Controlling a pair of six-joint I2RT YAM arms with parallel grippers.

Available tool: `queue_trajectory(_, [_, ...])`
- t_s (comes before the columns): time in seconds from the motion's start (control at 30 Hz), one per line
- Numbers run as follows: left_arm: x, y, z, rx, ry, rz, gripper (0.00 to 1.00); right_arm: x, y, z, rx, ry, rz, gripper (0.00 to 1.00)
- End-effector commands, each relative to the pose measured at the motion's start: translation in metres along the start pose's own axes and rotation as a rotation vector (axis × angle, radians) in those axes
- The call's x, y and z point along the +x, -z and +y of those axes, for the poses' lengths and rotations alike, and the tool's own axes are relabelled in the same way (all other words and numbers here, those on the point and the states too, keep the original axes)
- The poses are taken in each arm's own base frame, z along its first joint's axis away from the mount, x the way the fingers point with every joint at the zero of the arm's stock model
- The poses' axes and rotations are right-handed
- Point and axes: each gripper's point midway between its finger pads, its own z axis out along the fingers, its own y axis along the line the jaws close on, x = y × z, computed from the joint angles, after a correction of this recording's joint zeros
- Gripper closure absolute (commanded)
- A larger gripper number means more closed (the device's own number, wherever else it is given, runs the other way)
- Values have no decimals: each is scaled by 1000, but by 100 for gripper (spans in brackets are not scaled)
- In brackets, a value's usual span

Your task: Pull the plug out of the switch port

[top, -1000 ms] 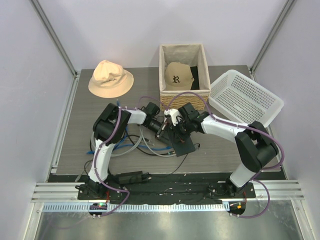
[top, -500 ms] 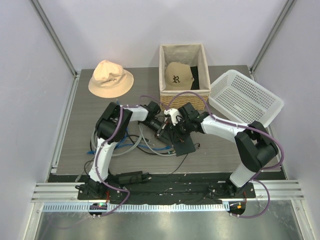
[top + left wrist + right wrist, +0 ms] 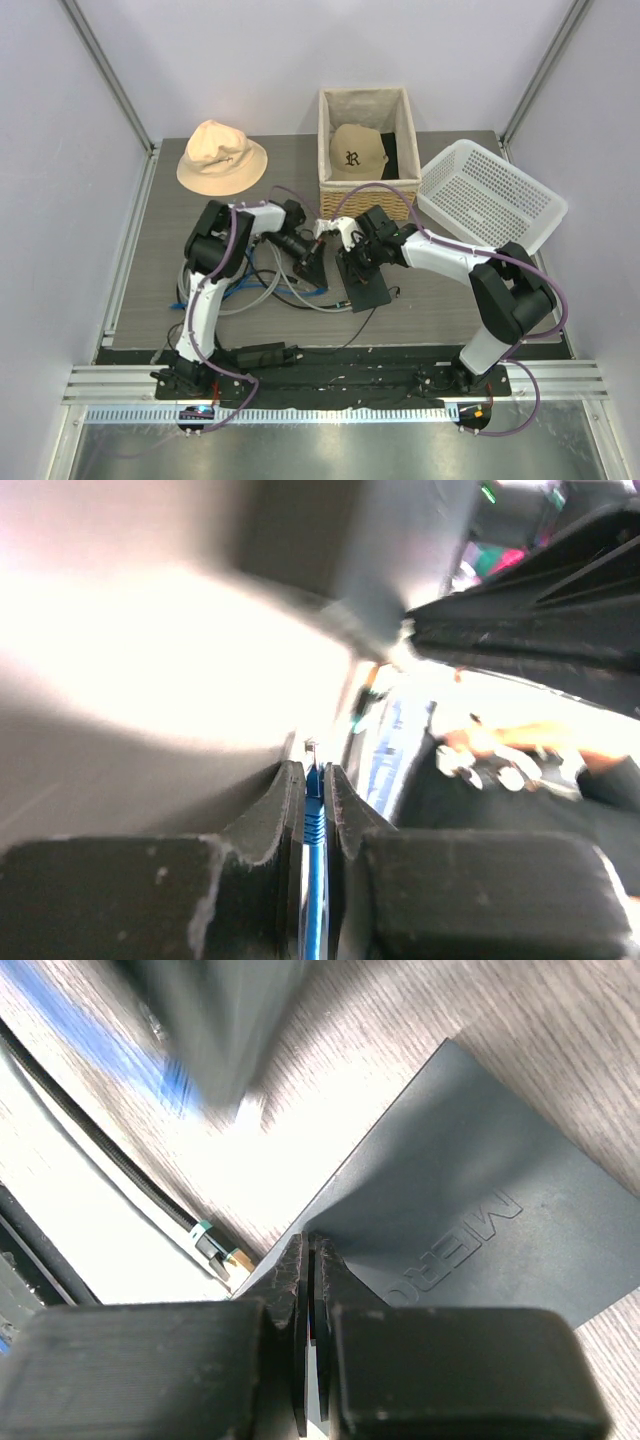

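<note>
**Plug looks clear of the port, and the left arm has the cable**

Grey wood-grain table point(image 3: 440, 300), pale walls all round, a tan hat point(image 3: 221, 155) at the back, and all the action is in the middle. The switch point(image 3: 368, 290) lies flat near the table's centre, amid a tangle of loose leads point(image 3: 270, 292).

The left gripper point(image 3: 312, 770) has its fingers narrowed to a slit, clamped on the blue cable point(image 3: 314, 830). The plug point(image 3: 311, 748) pokes out just past the fingertips. In the overhead view that gripper sits beside the switch, with a gap between them. The plug tip seems to stand in open air, so my call is that it is out of its socket. The wrist picture is too washed out to be sure.

The right gripper point(image 3: 309, 1245) has its fingers pressed flat together, holding nothing. The tips are down at the switch's edge, and it reads as a brace to keep the box from sliding.

So the pull itself looks like the step in hand, at or near its finish. The next move calls for carrying the cable farther from the port edge. It then needs to be let go somewhere it won't snag the other leads, with the right arm lifting off last.
</note>
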Motion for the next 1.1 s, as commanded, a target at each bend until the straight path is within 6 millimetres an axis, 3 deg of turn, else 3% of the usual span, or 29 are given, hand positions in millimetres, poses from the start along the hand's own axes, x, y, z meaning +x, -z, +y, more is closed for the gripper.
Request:
queue_trajectory(0.0, [-39,108,48,-337,-60,-155,100,33,1,-26,103,1,111,99])
queue_trajectory(0.03, [-62,132,47,-383,-96,-210,100,33,3,-31,112,2,106,99])
queue_trajectory(0.07, [-73,161,56,-437,-88,-267,100,32,5,-33,117,2,100,99])
queue_trajectory(0.17, [-113,223,63,-576,-112,-416,100,28,11,-40,134,-2,78,99])
queue_trajectory(0.23, [-136,250,59,-624,-139,-501,99,26,13,-43,144,0,71,99])
queue_trajectory(0.3, [-144,260,56,-624,-110,-546,79,24,17,-45,152,3,59,99])
queue_trajectory(0.37, [-149,264,37,-596,-111,-582,67,24,20,-48,160,4,52,99])
queue_trajectory(0.43, [-147,261,24,-552,-144,-604,61,18,25,-50,174,8,33,99])
queue_trajectory(0.47, [-146,260,-11,-476,-191,-635,57,14,28,-52,181,6,21,99])
queue_trajectory(0.53, [-135,251,-28,-422,-238,-647,54,3,38,-55,194,-6,-12,99])
queue_trajectory(0.57, [-129,254,-54,-413,-292,-669,53,-17,48,-55,193,5,-58,99])
queue_trajectory(0.6, [-118,242,-48,-399,-271,-657,53,-20,56,-48,166,59,-46,99])
queue_trajectory(0.63, [-112,237,-52,-393,-271,-651,52,-43,72,-32,115,145,-98,98])
queue_trajectory(0.67, [-105,232,-55,-393,-267,-646,52,-45,78,-24,97,213,-90,98])
queue_trajectory(0.7, [-92,224,-53,-389,-240,-628,52,-34,82,-9,56,349,-32,97])
queue_trajectory(0.77, [-83,212,-53,-376,-224,-606,52,-25,90,11,-30,441,-13,96])
queue_trajectory(0.87, [-77,200,-46,-368,-192,-578,52,24,99,53,-272,498,117,96])
queue_trajectory(0.93, [-79,196,-43,-339,-175,-572,53,43,95,69,-339,504,164,97])
queue_trajectory(1.07, [-86,194,-33,-337,-139,-616,54,57,90,85,-385,526,200,99])
